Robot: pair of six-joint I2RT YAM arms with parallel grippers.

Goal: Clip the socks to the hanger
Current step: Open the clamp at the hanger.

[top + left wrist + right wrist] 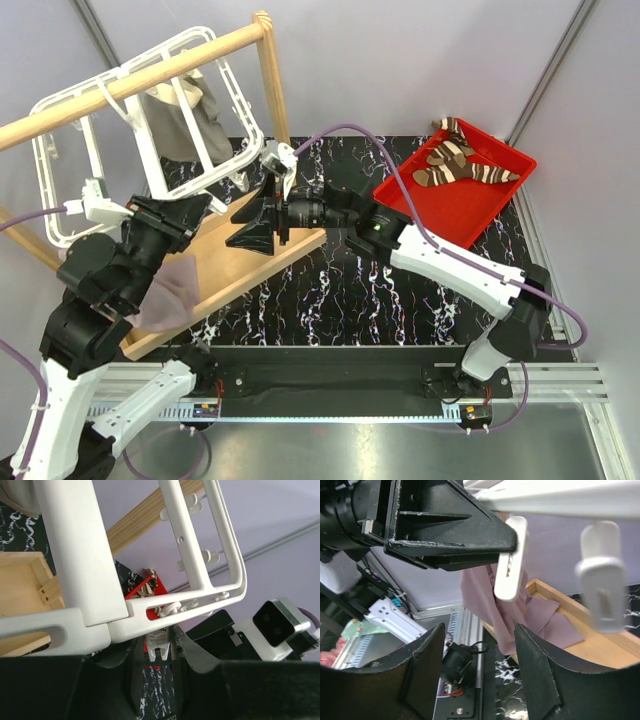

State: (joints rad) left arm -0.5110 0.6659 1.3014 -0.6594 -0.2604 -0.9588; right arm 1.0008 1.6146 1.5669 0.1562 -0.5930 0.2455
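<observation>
The socks (pixel 462 163), dark brown with cream stripes, lie in the red tray (pixel 460 210) at the back right, and a bit of them (pixel 148 584) shows past the frame in the left wrist view. The white grid hanger (pixel 70 160) hangs from the wooden rail (pixel 130 85). My left gripper (pixel 160 641) is shut on one small white clip (pixel 160 649) under the hanger's lower bar (pixel 150 622). My right gripper (pixel 248 225) faces it from the right, open and holding nothing (pixel 480 632). The pinched clip (pixel 510 560) hangs just above the right fingers.
A pinkish-mauve cloth (pixel 168 290) drapes over the wooden tray (pixel 250 265) beside my left arm. A grey-beige cloth (pixel 190 120) hangs on the hanger. A second free clip (pixel 601 590) dangles to the right. The wooden post (pixel 272 85) stands behind the grippers.
</observation>
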